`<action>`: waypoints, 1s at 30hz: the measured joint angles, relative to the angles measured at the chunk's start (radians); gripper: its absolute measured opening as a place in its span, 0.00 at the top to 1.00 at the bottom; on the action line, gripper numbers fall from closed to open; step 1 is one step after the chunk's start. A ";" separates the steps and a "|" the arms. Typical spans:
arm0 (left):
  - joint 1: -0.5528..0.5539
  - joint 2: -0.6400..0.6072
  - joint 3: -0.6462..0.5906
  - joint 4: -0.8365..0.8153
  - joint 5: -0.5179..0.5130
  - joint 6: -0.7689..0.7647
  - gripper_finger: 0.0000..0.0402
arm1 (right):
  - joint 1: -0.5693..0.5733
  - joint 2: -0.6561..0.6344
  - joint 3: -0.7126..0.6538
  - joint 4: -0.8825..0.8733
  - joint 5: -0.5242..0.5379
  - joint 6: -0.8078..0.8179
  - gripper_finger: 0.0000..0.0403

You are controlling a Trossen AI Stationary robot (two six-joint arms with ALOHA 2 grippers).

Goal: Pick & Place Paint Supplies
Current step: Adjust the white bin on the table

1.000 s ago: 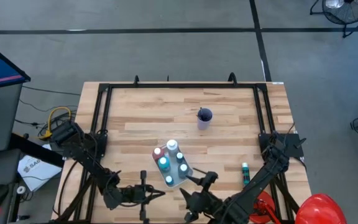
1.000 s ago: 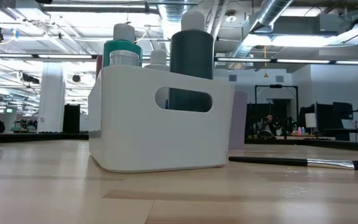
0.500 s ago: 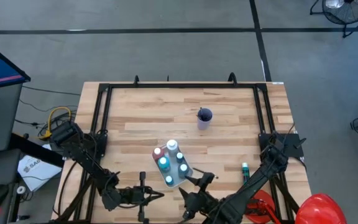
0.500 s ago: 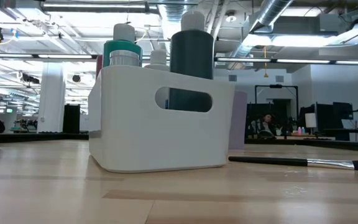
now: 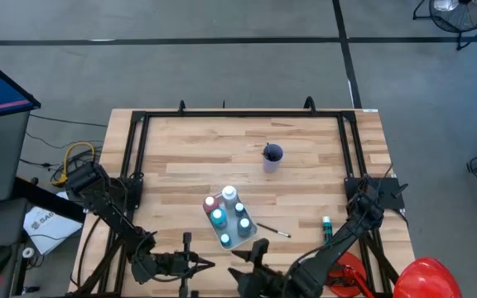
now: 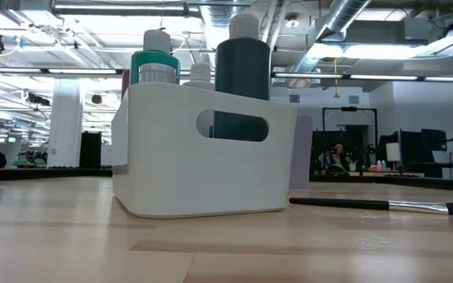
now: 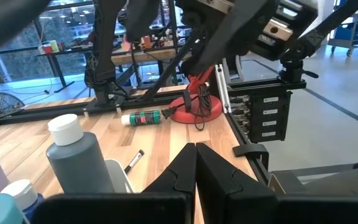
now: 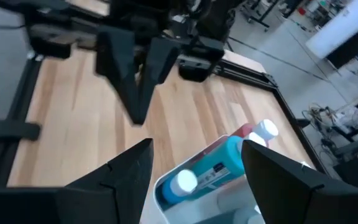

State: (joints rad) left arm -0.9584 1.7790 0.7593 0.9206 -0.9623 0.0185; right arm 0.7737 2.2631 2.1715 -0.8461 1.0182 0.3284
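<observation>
A white caddy [image 5: 232,223] stands on its base on the wooden table near the front and holds several white-capped paint bottles [image 8: 207,174]. A thin dark-handled brush [image 5: 273,231] lies flat just right of it, also showing in the low view as the brush [image 6: 376,205]. A teal bottle [image 5: 326,225] lies on its side farther right. My right gripper [image 5: 248,250] is open at the caddy's near side, fingers apart above the caddy's end [image 8: 197,168]. My left gripper [image 5: 208,264] is shut, level, left of the right one, holding nothing.
A purple cup [image 5: 272,156] with a brush stands at the far middle. Black frame rails [image 5: 135,157] run along the table's left, right and far sides. A red rounded thing [image 5: 425,277] sits off the near right corner and a red base on the table near that corner.
My right gripper has drawn back toward the table's near edge and a little left, sinking and turning its wrist, still open. This uncovers the brush, which lies where it did.
</observation>
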 joint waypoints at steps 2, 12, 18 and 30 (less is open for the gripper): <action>-0.005 0.000 0.000 0.000 0.000 0.000 1.00 | 0.007 0.000 0.000 -0.010 -0.001 -0.015 0.41; -0.007 0.000 0.000 -0.004 -0.002 0.003 1.00 | 0.006 0.000 0.001 -0.003 -0.057 -0.025 0.41; -0.007 0.000 0.000 -0.005 -0.002 0.003 1.00 | 0.003 0.000 0.001 0.049 -0.105 -0.086 0.41; -0.007 0.000 0.000 -0.012 -0.002 0.003 1.00 | 0.001 0.000 0.001 0.115 -0.167 -0.147 0.41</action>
State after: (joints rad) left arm -0.9657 1.7790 0.7593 0.9081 -0.9646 0.0219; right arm 0.7750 2.2629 2.1723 -0.7315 0.8513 0.1815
